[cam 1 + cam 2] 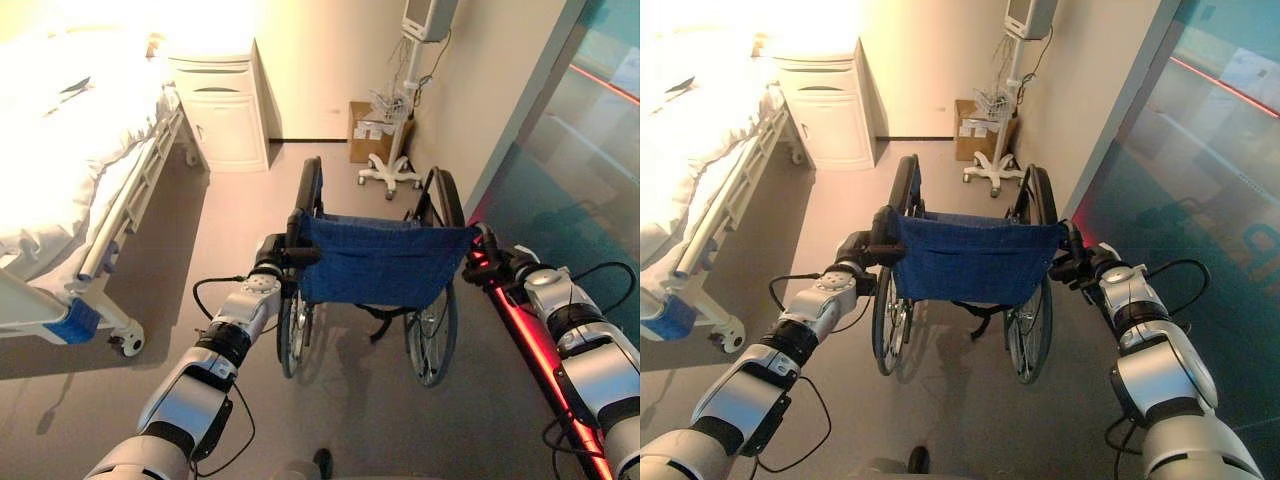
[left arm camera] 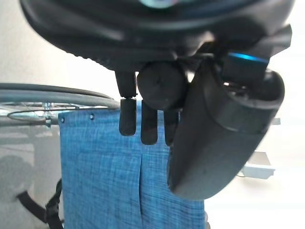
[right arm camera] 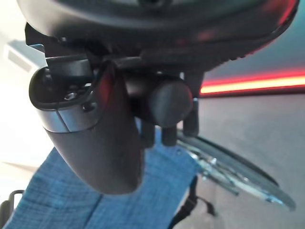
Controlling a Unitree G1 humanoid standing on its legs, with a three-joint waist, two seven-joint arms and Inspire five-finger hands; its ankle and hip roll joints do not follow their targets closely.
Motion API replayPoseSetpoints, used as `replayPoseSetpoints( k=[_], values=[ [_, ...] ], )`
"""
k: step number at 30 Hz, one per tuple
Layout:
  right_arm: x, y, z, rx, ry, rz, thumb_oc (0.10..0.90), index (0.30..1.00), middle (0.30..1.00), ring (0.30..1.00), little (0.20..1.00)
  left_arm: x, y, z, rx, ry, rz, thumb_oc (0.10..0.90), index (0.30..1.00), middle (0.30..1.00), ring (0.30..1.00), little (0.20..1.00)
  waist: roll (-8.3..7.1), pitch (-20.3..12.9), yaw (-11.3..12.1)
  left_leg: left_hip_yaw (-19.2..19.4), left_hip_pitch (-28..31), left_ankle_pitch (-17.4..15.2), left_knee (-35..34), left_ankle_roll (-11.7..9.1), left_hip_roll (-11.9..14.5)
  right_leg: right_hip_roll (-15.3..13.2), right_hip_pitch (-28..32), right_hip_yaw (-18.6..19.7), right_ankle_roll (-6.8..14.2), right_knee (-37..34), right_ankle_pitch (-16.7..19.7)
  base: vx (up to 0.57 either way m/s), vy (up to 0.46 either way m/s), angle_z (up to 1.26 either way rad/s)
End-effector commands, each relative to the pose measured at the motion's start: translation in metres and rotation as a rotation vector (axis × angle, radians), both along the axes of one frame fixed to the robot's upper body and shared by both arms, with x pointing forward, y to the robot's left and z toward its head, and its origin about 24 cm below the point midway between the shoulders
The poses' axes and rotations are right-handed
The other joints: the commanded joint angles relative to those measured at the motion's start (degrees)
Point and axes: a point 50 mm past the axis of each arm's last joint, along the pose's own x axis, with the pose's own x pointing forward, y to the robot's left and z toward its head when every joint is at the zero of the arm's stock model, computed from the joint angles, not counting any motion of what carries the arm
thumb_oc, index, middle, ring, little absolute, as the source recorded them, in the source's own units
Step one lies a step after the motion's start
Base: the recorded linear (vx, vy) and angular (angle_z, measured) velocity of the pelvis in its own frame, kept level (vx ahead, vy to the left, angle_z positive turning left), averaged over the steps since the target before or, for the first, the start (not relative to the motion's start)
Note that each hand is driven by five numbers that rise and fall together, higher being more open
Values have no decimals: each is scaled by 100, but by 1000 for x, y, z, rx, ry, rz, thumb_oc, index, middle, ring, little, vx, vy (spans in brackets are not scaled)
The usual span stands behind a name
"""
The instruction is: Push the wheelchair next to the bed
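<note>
Strong glare washes out the bed; the floor lies dimmer.

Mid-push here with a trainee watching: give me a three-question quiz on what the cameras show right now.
1. True or false: the wheelchair already stands beside the bed.
2. What does each hand grip? A) the wheel rims B) the push handles C) the armrests
3. Fill in: the white cabinet stands against the back wall, next to the ___.

Key:
1. False: open floor lies between them.
2. B: the left hand and the right hand are each curled round a push handle behind the blue backrest.
3. bed
</note>
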Motion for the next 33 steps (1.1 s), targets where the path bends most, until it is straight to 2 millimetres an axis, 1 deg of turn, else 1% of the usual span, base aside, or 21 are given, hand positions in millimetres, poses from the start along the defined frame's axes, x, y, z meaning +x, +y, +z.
replayPoseSetpoints(
  k=[1,2,3,4,8,9,10,12,13,14,15,19,22,23,24,25,27,28,29,31,33],
  values=[
    [17,53,15,-87,-133,380,400,300,300,300,300,-37,31,-60,304,148,-94,400,300,300,300,300,-194,190,27,366,12,-750,363,-513,-34,-302,-80,531,39,-1151,2109,279,-346,67],
    [16,50,15,-88,-138,362,400,300,300,300,300,-37,27,-60,303,143,-112,400,300,300,300,300,-255,182,-28,227,9,-959,522,-520,-89,-423,-125,664,78,-1820,2192,343,-409,67],
    [17,49,17,-88,-142,353,400,300,300,300,300,-37,23,-62,300,141,-122,400,300,300,300,300,-274,167,-60,138,29,-1087,620,-535,-100,-472,-153,724,102,-2218,2211,318,-375,76],
    [17,50,19,-89,-145,352,400,300,300,300,300,-39,20,-64,299,143,-128,400,300,300,300,300,-281,165,-71,113,45,-1174,696,-547,-85,-481,-125,720,109,-2272,2215,231,-280,56],
    [21,59,25,-85,-156,377,400,300,300,300,300,-44,17,-71,300,161,-130,400,300,300,300,300,-382,91,-76,-50,26,-1352,974,-574,-56,-491,-74,839,141,-2183,2201,255,-366,46],
    [22,59,28,-87,-160,396,400,300,300,300,300,-47,17,-74,302,166,-129,400,300,300,300,300,-428,-1,-107,-192,4,-1392,1071,-601,-42,-354,24,999,176,-2220,2021,222,-331,46],
    [22,59,28,-85,-160,398,400,300,300,300,300,-47,17,-75,301,169,-127,400,300,300,300,300,-435,-19,-116,-215,-3,-1401,1089,-609,-43,-332,44,1022,180,-2233,1999,312,-451,65],
    [22,65,29,-96,-149,446,400,300,300,300,300,-52,15,-80,269,193,-116,400,300,300,300,300,-442,-72,-170,-168,15,-1354,1230,-701,143,-122,32,983,85,-1654,1568,247,-364,77],
    [22,65,30,-96,-150,448,400,300,300,300,300,-52,15,-80,270,193,-116,400,300,300,300,300,-440,-69,-175,-161,24,-1348,1229,-706,159,-109,38,981,76,-1638,1550,251,-382,71],
    [21,66,31,-96,-147,469,400,300,300,300,300,-53,13,-81,261,196,-108,400,300,300,300,300,-466,-80,-232,-17,123,-1238,1205,-817,348,3,158,841,-79,-1595,1404,221,-345,56],
    [21,64,31,-98,-144,478,400,300,300,300,300,-52,10,-81,253,199,-107,400,300,300,300,300,-482,-98,-258,-11,135,-1160,1222,-863,428,74,253,803,-164,-1622,1335,238,-383,54],
    [21,62,32,-90,-153,484,400,300,300,300,300,-51,3,-81,239,203,-107,400,300,300,300,300,-529,-127,-316,-4,138,-846,1525,-964,577,287,413,692,-381,-1678,1180,138,-303,39],
    [22,60,32,-86,-153,474,400,300,300,300,300,-53,0,-85,240,213,-122,400,300,300,300,300,-574,-164,-377,234,132,-581,1991,-1021,701,402,528,553,-557,-1789,1120,142,-319,45],
    [21,57,31,-84,-153,462,400,300,300,300,300,-53,-2,-86,246,215,-134,400,300,300,300,300,-590,-160,-407,408,-18,-491,2336,-1005,674,497,649,496,-662,-1862,1062,125,-257,40],
    [20,57,31,-83,-153,459,400,300,300,300,300,-53,-2,-86,246,215,-135,400,300,300,300,300,-587,-156,-410,428,-45,-492,2386,-1001,665,512,669,485,-674,-1873,1054,194,-311,45],
    [19,54,28,-77,-148,438,400,300,300,300,300,-53,-4,-86,249,220,-146,400,300,300,300,300,-574,-120,-391,534,-177,-495,2453,-986,563,591,846,442,-711,-1945,1015,195,-210,32],
    [20,54,25,-77,-144,422,400,300,300,300,300,-51,-4,-83,260,213,-157,400,300,300,300,300,-489,-37,-238,479,-374,-643,2057,-932,89,737,1103,512,-650,-2015,973,235,-195,33],
    [20,55,25,-78,-144,420,400,300,300,300,300,-50,-4,-82,262,210,-156,400,300,300,300,300,-458,-15,-204,512,-440,-573,1936,-951,35,795,1176,535,-646,-2047,961,269,-162,1],
    [23,60,26,-80,-146,410,400,300,300,300,300,-48,-6,-78,267,197,-156,400,300,300,300,300,-356,50,-67,716,-861,-194,1480,-1023,-39,976,1457,557,-650,-2178,897,270,-134,-21],
    [26,64,26,-90,-154,406,400,300,300,300,300,-44,-10,-72,273,179,-159,400,300,300,300,300,-209,99,208,669,-1546,378,749,-1126,-220,1201,1828,744,-644,-2247,774,339,-136,-34],
    [30,65,34,-105,-167,420,400,300,300,300,300,-39,-11,-65,275,155,-156,400,300,300,300,300,-163,100,329,796,-1695,528,504,-1118,-202,1261,1893,735,-641,-2205,678,216,-58,-58]
  ],
)
